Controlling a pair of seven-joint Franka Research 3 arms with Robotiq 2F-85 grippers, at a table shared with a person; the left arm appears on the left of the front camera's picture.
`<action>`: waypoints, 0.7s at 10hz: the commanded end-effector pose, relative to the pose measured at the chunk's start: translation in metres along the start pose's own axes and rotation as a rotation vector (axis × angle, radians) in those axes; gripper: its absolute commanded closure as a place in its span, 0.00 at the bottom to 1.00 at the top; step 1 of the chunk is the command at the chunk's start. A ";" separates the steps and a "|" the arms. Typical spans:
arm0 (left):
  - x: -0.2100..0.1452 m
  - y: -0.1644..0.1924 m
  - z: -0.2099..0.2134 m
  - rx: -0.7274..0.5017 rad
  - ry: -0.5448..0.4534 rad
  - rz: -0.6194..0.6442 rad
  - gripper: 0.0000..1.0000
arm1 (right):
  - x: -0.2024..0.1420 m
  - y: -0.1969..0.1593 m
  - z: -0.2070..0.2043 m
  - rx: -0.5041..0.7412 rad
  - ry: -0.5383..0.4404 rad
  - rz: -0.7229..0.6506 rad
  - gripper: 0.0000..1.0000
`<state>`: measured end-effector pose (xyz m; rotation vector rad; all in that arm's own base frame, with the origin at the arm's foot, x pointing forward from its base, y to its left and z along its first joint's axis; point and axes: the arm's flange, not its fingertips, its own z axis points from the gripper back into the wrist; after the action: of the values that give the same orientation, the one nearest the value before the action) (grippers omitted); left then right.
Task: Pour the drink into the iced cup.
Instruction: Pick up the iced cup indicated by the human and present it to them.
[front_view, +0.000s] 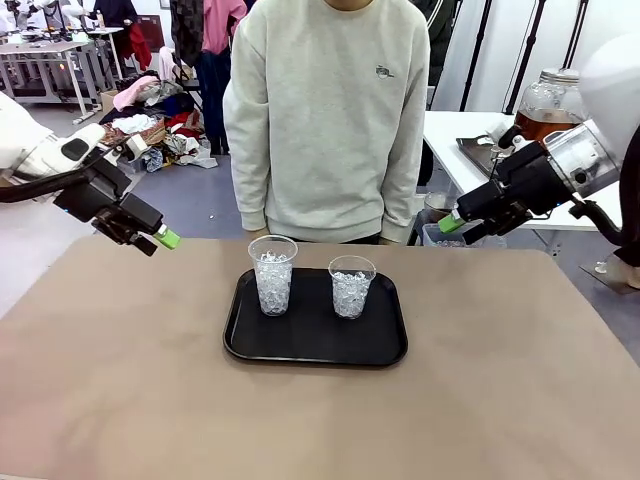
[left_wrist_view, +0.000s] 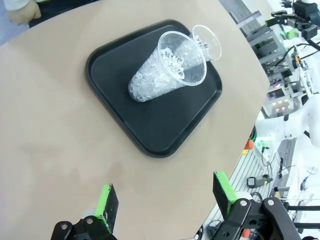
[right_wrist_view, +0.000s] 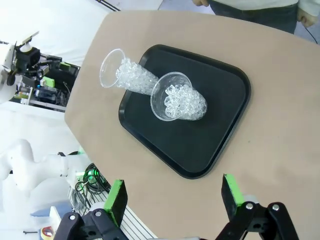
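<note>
Tan desk (front_view: 120, 380) takes up the near scene, w/ a black tray (front_view: 240, 345) at its centre, nearer the far edge. Two clear plastic cups stand upright on the tray, both packed w/ ice. The taller iced cup (front_view: 272, 275) is on the left and the shorter iced cup (front_view: 351, 287) is just beside it on the right, not touching.

A person (front_view: 325, 120) in a grey sweatshirt stands at the far side, directly behind the tray.

The drink (front_view: 538, 124), amber-brown, is inside a big round glass jar (front_view: 550, 95) w/ a lid. It sits far right by a white desk (front_view: 450, 135), well apart from the cups and partly hidden behind the right arm.

The left claw (front_view: 165, 238) hangs over the desk's far left edge, tips angled down and right. In the left wrist view its green pads are spread wide w/ nothing btwn them.

The right claw (front_view: 450, 222) hovers just off the desk's far right edge, tips angled down and left. In the right wrist view its pads are also wide apart and empty.

Bkgd is a cluttered workshop w/ clothes and work benches far left.
</note>
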<state>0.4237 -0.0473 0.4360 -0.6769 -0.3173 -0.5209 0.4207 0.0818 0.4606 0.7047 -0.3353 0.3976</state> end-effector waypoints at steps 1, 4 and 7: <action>-0.001 -0.003 0.002 -0.008 -0.017 -0.015 0.00 | -0.002 0.000 0.004 0.025 -0.015 -0.012 0.00; 0.000 0.008 0.005 -0.043 -0.033 0.050 0.00 | 0.006 -0.005 0.004 0.088 0.022 -0.111 0.00; -0.002 0.037 0.016 -0.196 -0.092 0.191 0.00 | 0.010 -0.022 0.009 0.270 0.040 -0.252 0.00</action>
<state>0.4299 -0.0195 0.4275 -0.8312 -0.2878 -0.3809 0.4255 0.0697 0.4536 0.9067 -0.1805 0.2761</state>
